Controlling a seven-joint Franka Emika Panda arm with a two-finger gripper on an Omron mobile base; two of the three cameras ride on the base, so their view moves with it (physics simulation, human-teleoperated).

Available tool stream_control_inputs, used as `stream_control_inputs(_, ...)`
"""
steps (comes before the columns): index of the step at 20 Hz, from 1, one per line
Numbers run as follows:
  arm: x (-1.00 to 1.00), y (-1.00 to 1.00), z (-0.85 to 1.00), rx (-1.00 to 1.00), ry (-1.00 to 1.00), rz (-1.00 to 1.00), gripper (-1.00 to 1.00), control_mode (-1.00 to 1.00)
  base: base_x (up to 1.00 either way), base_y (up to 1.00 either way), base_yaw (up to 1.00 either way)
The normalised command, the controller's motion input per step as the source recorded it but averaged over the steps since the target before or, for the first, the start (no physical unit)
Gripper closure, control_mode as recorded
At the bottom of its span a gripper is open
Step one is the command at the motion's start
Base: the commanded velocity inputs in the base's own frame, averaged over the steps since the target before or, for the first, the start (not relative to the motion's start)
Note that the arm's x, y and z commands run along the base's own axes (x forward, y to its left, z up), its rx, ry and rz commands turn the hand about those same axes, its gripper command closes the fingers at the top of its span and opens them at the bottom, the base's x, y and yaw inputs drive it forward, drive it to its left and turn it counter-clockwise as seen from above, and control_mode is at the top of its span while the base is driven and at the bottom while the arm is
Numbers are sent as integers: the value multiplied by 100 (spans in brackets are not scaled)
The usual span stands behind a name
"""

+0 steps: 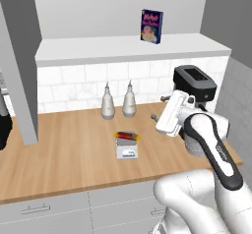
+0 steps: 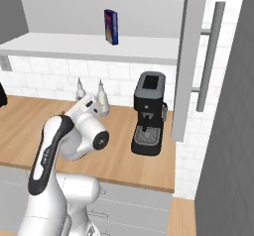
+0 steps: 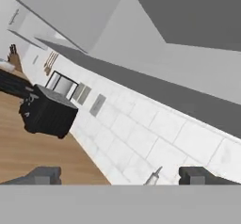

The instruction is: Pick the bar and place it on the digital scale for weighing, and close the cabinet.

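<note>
Bar [image 1: 127, 136] lying on scale [image 1: 127, 149] on bench [image 1: 64, 152]; hand [image 3: 120, 176] empty, fingers spread wide, raised well right of it, facing the wall.

Even, bright, flat rendered light, no glare, soft faint shadow under the shelf [image 1: 133, 48] on the tiled wall [image 1: 74, 83], wooden table [image 1: 69, 154] evenly lit, coarse low resolution, slightly blurred edges throughout, hand view steeply rolled, no lens distortion at the frame edges

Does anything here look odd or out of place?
Mainly the cabinet: its doors hang wide open over the counter. The bar lies on the digital scale, slightly overhanging its plate.
</note>
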Motion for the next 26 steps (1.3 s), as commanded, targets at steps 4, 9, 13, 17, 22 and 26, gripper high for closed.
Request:
stream_control_inputs(4,-45,-36,68,29,-24,-2,-100,-100,0,0,0)
stream_control_inputs(9,-35,-41,67,20,-42,-15,-100,-100,0,0,0)
stream_control_inputs(13,-35,-38,50,1,-49,-31,-100,-100,0,0,0)
stream_control_inputs(17,-20,-43,14,0,-53,-37,-100,-100,0,0,0)
stream_control_inputs(22,-27,-53,4,0,-42,-39,-100,-100,0,0,0)
stream_control_inputs(26,-25,-94,32,1,-13,-33,-100,-100,0,0,0)
